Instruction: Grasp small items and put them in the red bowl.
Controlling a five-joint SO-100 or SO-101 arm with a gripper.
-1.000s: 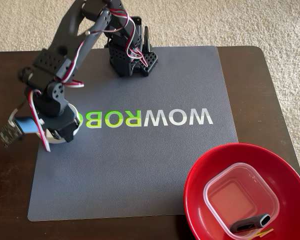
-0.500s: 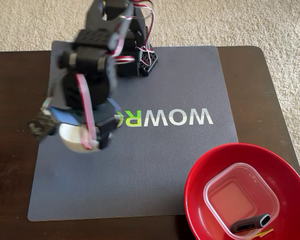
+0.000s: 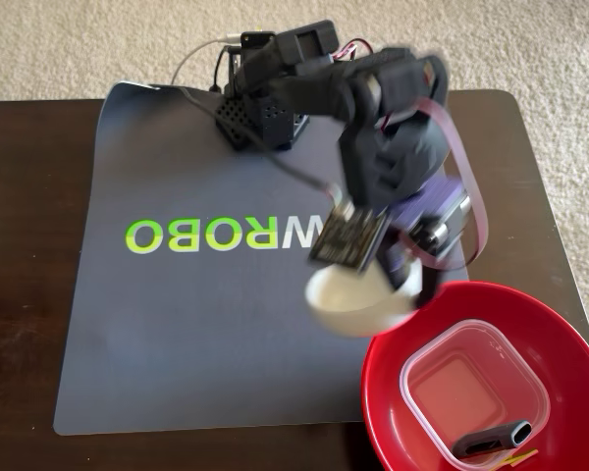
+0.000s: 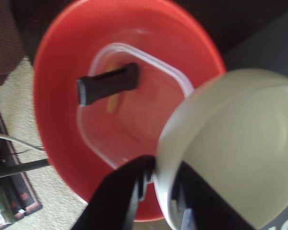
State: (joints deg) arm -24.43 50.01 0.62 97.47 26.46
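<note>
While the arm leans out over the grey mat (image 3: 177, 334), its gripper (image 4: 156, 189) pinches the rim of the one small white bowl (image 3: 358, 299): in the wrist view one dark finger (image 4: 117, 191) sits outside the bowl's wall and the other inside it, pressed against the rim. The white bowl is lifted and tilted, just beside the upper left rim of the red bowl (image 3: 569, 329) in the fixed view, and it overlaps that rim a little (both pictures are blurred around the gripper, so whether the two bowls touch cannot be told).

Counted against the red bowl: one clear square tub (image 3: 471, 392) lies inside it, near its middle. One dark grey plastic piece (image 3: 491, 439) rests across the tub's near edge in the fixed view; in the wrist view the same piece (image 4: 108, 84) lies over the tub (image 4: 134, 115) towards the red bowl's far side. One thin yellow-green clip (image 3: 518, 457) shows just beside the grey piece, at the red bowl's lower part, and appears in the wrist view as a faint yellow streak (image 4: 113, 101) under the grey piece.

That makes three small things inside the red bowl (image 4: 57, 57) and one held at its rim. The red bowl itself sits at the mat's lower right corner, partly on the dark wooden table (image 3: 20, 294).
</note>
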